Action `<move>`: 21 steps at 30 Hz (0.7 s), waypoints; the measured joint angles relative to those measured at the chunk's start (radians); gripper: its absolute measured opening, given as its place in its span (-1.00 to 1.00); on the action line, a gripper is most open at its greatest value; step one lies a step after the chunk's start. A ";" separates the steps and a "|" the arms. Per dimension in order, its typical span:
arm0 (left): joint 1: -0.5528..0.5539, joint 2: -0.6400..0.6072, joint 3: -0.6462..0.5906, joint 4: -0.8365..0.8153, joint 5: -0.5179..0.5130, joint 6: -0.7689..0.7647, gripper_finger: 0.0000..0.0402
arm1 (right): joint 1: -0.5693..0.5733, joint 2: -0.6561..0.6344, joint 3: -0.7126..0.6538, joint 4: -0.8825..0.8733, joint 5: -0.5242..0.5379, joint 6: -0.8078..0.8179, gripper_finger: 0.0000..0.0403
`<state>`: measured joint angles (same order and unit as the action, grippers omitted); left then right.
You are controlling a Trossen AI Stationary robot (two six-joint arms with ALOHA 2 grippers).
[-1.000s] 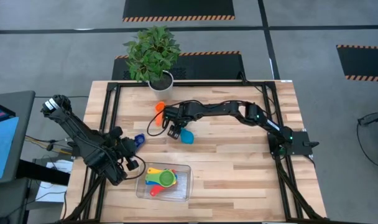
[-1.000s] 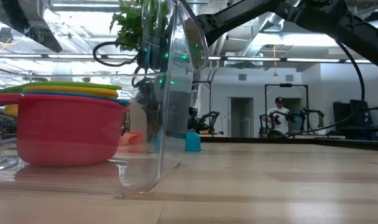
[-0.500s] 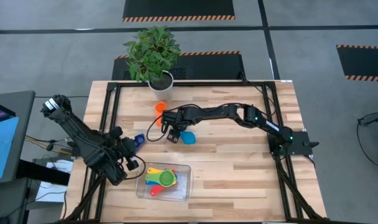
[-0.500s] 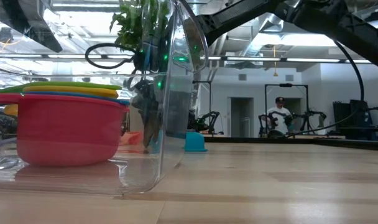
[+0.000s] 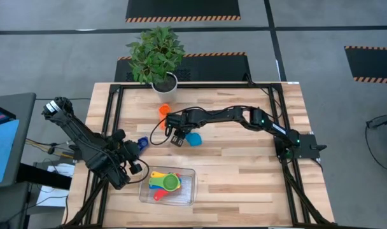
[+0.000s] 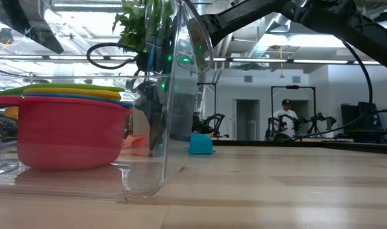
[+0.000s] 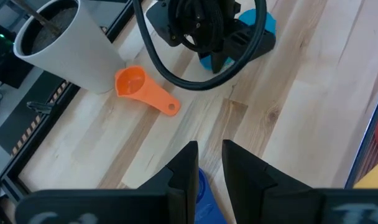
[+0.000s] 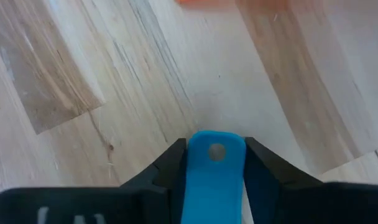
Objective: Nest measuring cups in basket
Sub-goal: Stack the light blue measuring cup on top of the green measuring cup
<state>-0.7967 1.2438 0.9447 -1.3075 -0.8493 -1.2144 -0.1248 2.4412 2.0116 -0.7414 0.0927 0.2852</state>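
High view, change: your right gripper (image 5: 175,139) has closed in on the light blue cup (image 5: 191,139) since a second ago; its fingers (image 8: 170,165) now clamp the cup's handle.
Left gripper (image 5: 135,166): you hold it nearly shut at the counter's (image 5: 244,178) left edge; whether it holds the dark blue cup (image 5: 142,144) beside it, you cannot tell.
Basket (image 5: 187,191): near front edge, holding nested yellow, green, blue and red cups (image 5: 163,181).
Orange cup (image 5: 163,109): loose by the plant pot (image 5: 165,84).
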 joint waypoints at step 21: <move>0.000 0.000 0.000 0.000 0.005 0.010 -0.69 | 0.097 -0.238 -0.001 -0.074 0.014 -0.135 -0.22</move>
<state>-0.7971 1.2438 0.9447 -1.3075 -0.8448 -1.2041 -0.0279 2.2029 2.0109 -0.8158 0.1066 0.1497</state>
